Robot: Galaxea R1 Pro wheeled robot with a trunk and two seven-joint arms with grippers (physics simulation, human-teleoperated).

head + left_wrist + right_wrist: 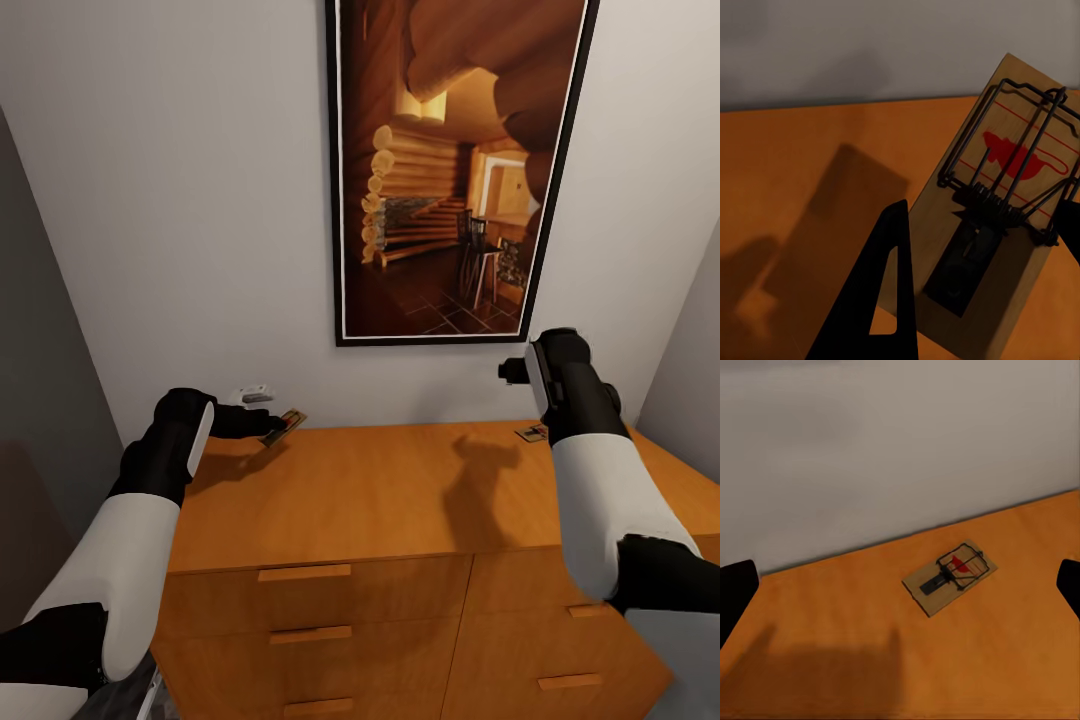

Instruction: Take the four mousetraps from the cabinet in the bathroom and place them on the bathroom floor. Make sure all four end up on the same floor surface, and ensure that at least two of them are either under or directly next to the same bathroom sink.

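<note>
Cabinet (400, 500) top open — wall (180, 200) blocks behind.

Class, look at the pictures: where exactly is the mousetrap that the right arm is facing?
In the head view the mousetrap lies flat on the cabinet top near its back right edge by the wall, beside the right arm; it sits ahead of the open right gripper, untouched.

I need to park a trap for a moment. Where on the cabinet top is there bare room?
The cabinet top is bare across its wide middle, between the left gripper with its mousetrap and the right-hand mousetrap by the wall. The front edge above the drawers is bare too. Only a spot at the back, right of the middle, is taken.
</note>
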